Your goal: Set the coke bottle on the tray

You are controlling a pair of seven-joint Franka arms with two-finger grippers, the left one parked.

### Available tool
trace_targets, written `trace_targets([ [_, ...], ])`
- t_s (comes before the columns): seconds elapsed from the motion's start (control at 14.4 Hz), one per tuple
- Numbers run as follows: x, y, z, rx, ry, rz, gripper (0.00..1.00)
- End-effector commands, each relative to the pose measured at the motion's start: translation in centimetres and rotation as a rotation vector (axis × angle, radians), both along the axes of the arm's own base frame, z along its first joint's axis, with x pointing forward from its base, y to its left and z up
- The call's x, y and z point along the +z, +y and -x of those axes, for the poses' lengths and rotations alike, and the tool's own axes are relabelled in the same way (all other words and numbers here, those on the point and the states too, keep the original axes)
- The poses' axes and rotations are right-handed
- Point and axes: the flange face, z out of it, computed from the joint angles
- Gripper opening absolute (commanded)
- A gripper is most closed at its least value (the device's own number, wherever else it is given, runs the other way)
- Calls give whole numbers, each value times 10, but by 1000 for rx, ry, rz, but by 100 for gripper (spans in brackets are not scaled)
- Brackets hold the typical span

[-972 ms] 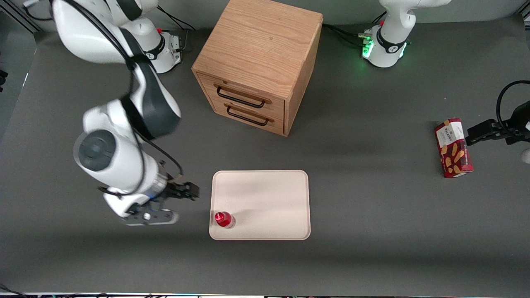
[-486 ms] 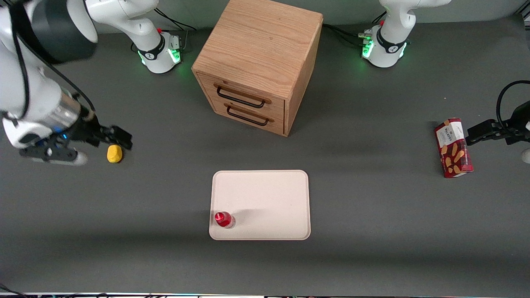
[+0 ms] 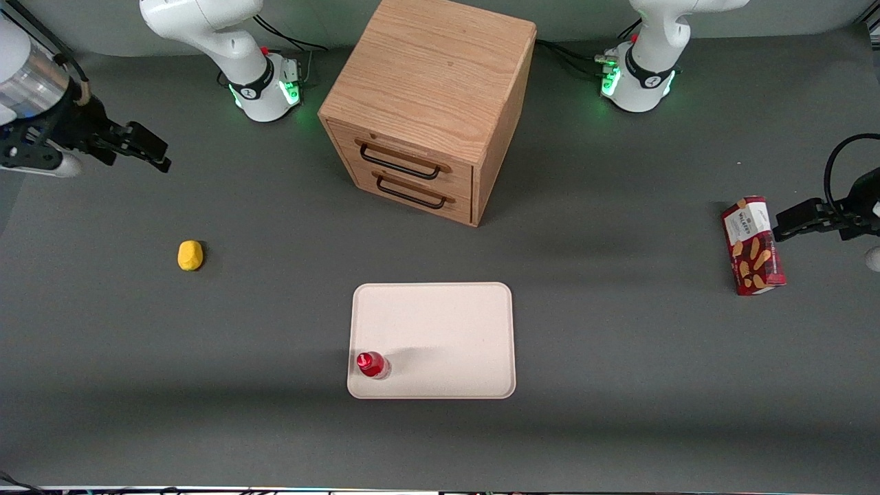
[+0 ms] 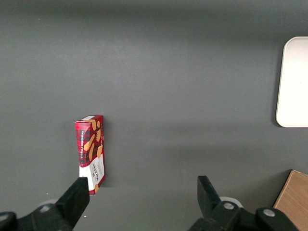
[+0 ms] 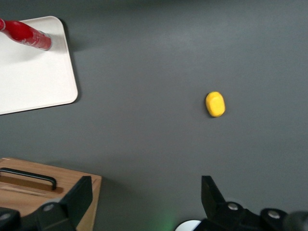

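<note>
The small red coke bottle with a red cap (image 3: 372, 364) stands upright on the flat pale beige-pink tray (image 3: 440, 323), in its corner. The gripper (image 3: 141, 148) hangs well apart from the tray, jaws released and empty. Placement looks done; only parking remains.

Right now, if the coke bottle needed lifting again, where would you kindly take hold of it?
Grip the coke bottle around its red body just under the cap, descending from above: it stands upright in the tray corner, its sides free. The open hand hangs high at the working arm's end.
</note>
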Motion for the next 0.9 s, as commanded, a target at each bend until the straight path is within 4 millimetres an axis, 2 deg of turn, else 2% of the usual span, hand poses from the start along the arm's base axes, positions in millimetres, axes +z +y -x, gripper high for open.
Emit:
trace_targets([
  [0.0,-17,-6,-10,47,23,30,100],
  [0.21,-18,-7,-15,40,25,25,100],
  [0.62,-13,-7,-11,33,27,-24,100],
  [0.69,-13,-13,-12,21,28,-29,100],
  [0.83,-14,-12,-12,19,30,-50,100],
])
